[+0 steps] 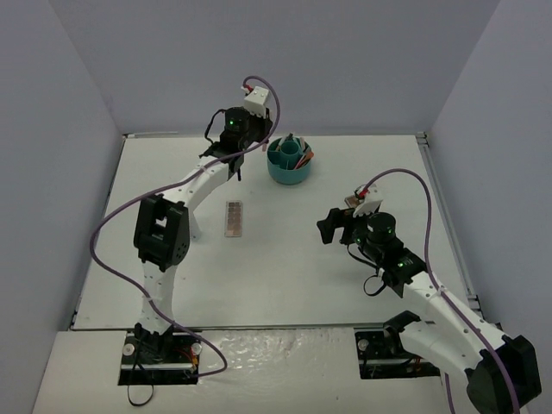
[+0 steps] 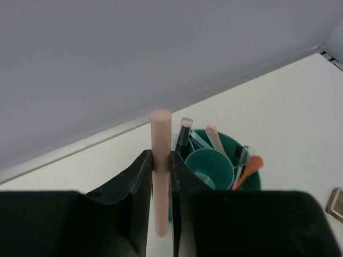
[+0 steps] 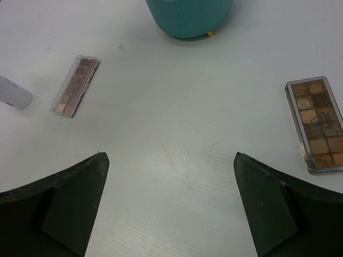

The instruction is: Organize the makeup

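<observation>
Clamped on the pink stick [image 2: 161,134], the left gripper [image 2: 161,163] should centre it above the cup [image 2: 253,182] ahead before releasing.

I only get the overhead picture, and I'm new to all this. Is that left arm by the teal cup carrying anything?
Observer: Yes, the left end effector is shut on a pale pink stick, pinched between its fingers.
Operator: What's inside the cup?
Observer: The teal cup holds several sticks and an orange-tipped brush.
Operator: And the right arm?
Observer: The right end effector is open and empty; a brown palette lies on the table just beside it.
</observation>
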Action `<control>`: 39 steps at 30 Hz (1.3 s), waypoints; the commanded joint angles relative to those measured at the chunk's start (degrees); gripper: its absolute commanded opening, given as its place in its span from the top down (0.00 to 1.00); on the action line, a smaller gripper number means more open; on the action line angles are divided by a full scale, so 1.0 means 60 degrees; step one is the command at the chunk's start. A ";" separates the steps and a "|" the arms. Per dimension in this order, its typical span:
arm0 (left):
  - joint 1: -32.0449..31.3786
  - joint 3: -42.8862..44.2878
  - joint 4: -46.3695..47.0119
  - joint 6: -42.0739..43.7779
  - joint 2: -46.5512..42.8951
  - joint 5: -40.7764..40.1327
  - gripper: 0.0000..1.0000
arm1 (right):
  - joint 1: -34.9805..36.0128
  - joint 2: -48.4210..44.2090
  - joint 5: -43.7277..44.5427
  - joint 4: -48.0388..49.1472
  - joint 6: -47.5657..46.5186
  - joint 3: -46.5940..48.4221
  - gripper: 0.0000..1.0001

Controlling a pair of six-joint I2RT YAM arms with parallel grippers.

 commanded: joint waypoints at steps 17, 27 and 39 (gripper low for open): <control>0.0387 0.2127 0.3550 -0.0577 0.1769 0.1982 1.00 | -0.0180 0.0081 0.0075 0.0738 -0.0133 0.0123 0.00; 0.0378 0.2031 0.3441 -0.0405 0.2225 0.2026 1.00 | -0.0195 0.0052 0.0060 0.0699 -0.0142 0.0129 0.00; 0.0390 0.1510 0.3308 0.0291 0.2168 0.2001 1.00 | -0.0209 0.0023 -0.0028 0.0720 -0.0157 0.0114 0.00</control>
